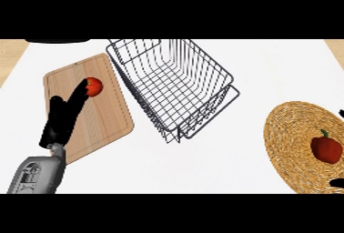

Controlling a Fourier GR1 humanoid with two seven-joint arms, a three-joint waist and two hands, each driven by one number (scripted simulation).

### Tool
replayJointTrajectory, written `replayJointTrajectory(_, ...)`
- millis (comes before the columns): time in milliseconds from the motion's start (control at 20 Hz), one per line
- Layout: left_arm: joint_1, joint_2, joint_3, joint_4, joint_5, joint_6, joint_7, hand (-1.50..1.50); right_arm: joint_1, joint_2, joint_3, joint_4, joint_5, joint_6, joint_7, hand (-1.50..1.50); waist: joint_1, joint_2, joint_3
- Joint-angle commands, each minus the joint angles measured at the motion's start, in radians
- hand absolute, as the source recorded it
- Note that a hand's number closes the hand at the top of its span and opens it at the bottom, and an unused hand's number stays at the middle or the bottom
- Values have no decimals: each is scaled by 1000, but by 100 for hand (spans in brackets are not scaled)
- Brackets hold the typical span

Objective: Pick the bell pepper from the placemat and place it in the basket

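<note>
A red bell pepper with a green stem lies on the round woven placemat at the right. The wire basket stands tilted at the counter's middle, to the left of the placemat. Only small black bits of my right hand show at the right edge, just past the pepper and apart from it. My left hand lies open and stretched out over the wooden cutting board at the left, fingertips at a red tomato.
The white counter runs between the board, basket and placemat. A dark round object peeks in at the top left. Wooden surface shows beyond the counter's left and right top corners.
</note>
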Motion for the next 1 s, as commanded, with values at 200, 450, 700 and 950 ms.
replayJointTrajectory(200,-7,4,31,8,8,-40,-6,0,-115,45,54,130,56,-73,12,-150,4,1,0)
replayJointTrajectory(450,-65,-29,36,79,-26,-5,-27,0,-54,67,57,69,51,-85,26,-150,-3,0,0)
replayJointTrajectory(700,-13,-39,21,63,-48,1,-67,0,-52,-10,67,178,139,-180,-157,150,0,1,0)
replayJointTrajectory(950,30,-2,42,-70,-2,-57,19,0,-102,8,91,225,199,-290,-186,150,7,0,1)
